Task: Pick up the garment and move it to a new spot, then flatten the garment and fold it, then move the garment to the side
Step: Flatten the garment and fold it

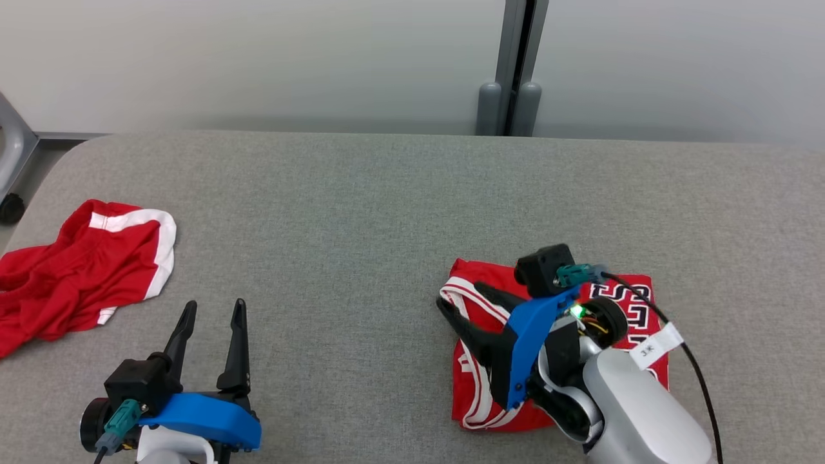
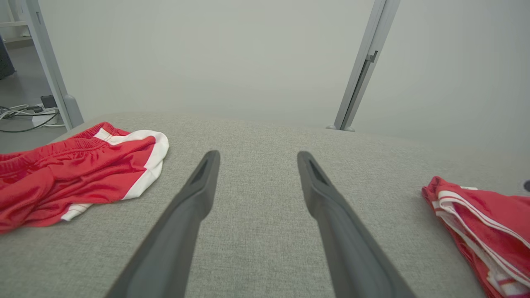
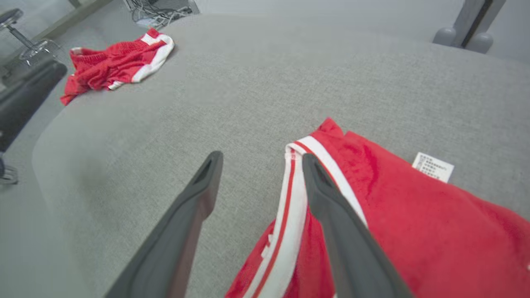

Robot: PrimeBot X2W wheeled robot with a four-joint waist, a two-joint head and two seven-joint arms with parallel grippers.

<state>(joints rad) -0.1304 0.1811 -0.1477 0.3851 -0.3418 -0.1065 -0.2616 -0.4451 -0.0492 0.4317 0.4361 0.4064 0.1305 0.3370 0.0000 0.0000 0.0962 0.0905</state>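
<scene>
A folded red garment (image 1: pixel 469 385) with white stripes and black lettering lies flat on the grey padded table (image 1: pixel 354 212) at the right. My right gripper (image 1: pixel 461 294) hovers over its left edge, open, holding nothing. In the right wrist view the right gripper (image 3: pixel 261 157) straddles the striped edge of the garment (image 3: pixel 414 223), one finger over the cloth and one over bare table. My left gripper (image 1: pixel 215 303) stands open and empty at the lower left, well clear of the fold. In the left wrist view the left gripper (image 2: pixel 257 154) points across bare table, with the garment (image 2: pixel 476 219) far to its right.
A second red and white garment (image 1: pixel 84 270) lies crumpled at the table's left edge, also seen as a red heap (image 2: pixel 74 174) and a distant heap (image 3: pixel 116 62). A grey post (image 1: pixel 512 64) stands against the pale wall behind the table.
</scene>
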